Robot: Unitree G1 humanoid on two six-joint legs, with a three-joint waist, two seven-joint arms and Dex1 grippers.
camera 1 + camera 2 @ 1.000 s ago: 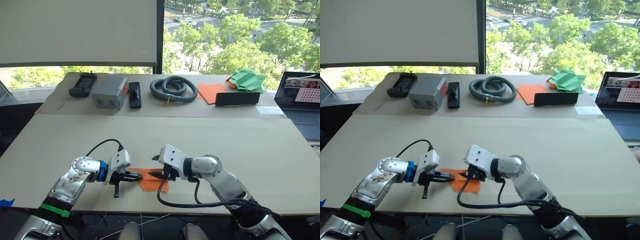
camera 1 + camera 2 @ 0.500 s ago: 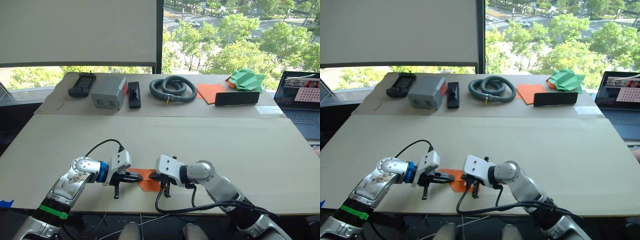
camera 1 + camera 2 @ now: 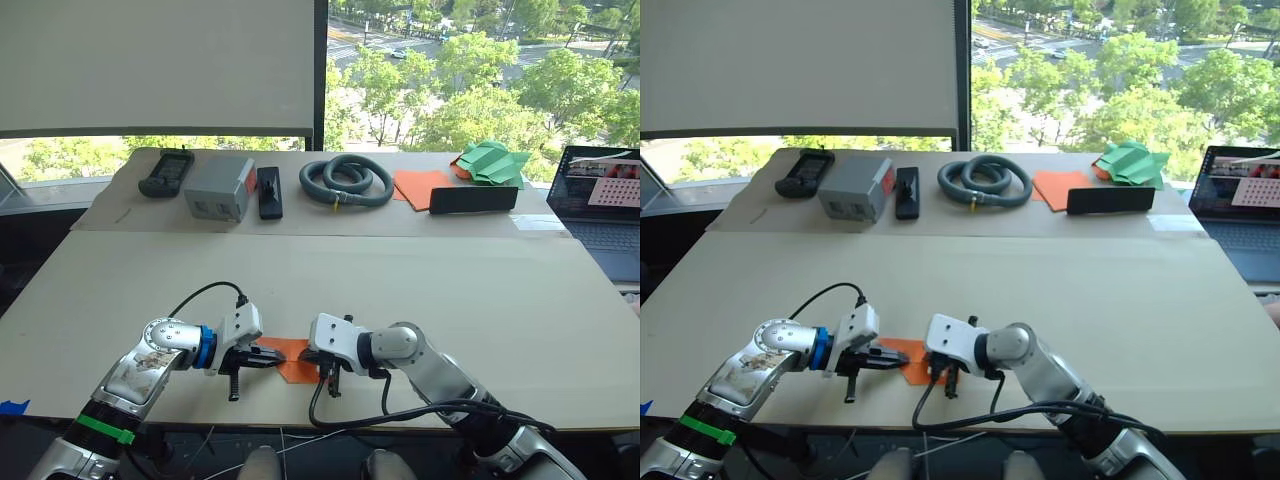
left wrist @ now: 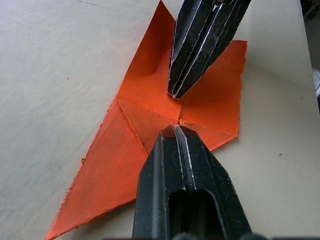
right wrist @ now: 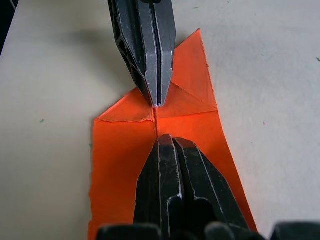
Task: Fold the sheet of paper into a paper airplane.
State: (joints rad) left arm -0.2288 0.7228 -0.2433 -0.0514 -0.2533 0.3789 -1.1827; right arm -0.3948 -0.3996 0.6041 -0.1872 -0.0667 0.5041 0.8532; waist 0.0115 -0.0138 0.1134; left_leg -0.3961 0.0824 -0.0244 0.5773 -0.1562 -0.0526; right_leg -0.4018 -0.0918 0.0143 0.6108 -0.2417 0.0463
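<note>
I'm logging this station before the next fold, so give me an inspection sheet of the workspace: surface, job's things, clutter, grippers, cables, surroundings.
Surface: pale beige table, a second board behind it.
Job's things: thin creased orange sheet of paper, one corner folded in, flat near the front edge.
Clutter: black handheld device, grey box, black bar, coiled grey hose, flat orange sheet, green folded paper pile, all on the rear board.
Grippers: left gripper and right gripper both shut, tips pressing the centre crease, facing each other.
Cables: black cables looping off both wrists.
Surroundings: open laptop at right; window, trees outside.
</note>
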